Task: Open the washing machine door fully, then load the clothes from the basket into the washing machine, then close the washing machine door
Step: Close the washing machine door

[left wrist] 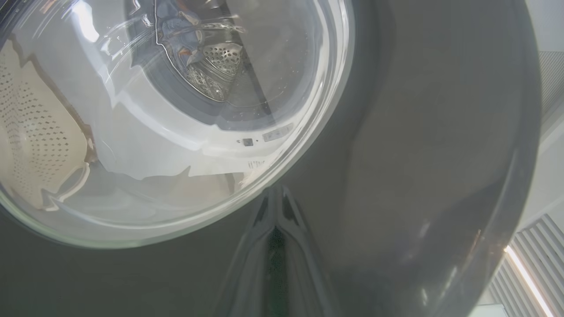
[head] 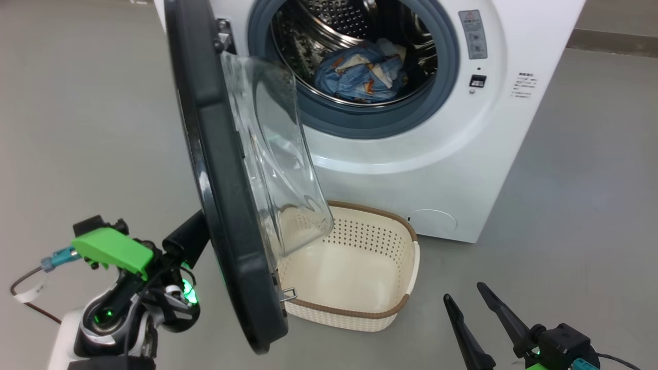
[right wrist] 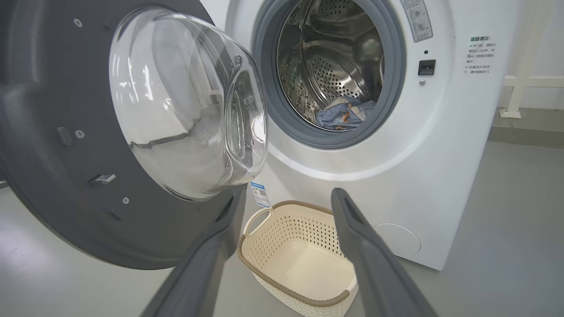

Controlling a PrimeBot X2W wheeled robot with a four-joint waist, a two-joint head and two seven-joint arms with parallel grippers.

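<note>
Light blue printed clothes [head: 362,72] lie bunched at the bottom of the perforated steel drum [head: 339,20], inside the grey rubber ring [head: 360,121] of the washing machine [head: 452,169]. The basket [head: 375,314] stands on the floor [head: 565,205] just in front of the machine, below the opening, and holds nothing. Judged from this, loading is complete and only door closure is left.

The washing machine door [head: 216,169] stands swung out on its hinge [head: 223,36], edge-on to the head camera, with its glass bowl [head: 277,154] bulging toward the basket side. The left gripper [left wrist: 275,207] is at the glossy outer face of the door, just beside the window rim. This is the side from which a push would swing the door to. Its fingers appear drawn together, tips meeting, with nothing between them. The right gripper [head: 462,291] hangs low at the right, well apart from door and basket, fingers spread and holding nothing. It is probably parked clear of the door's swing path.

Limits of view:
- Contact between the left fingertips and the door face cannot be confirmed. In the head view the door rim covers them, and in the left wrist view the dark fingers merge with the dark gloss.
- The door covers the basket's left side in the head view.
- The top of the machine is cut off.
</note>
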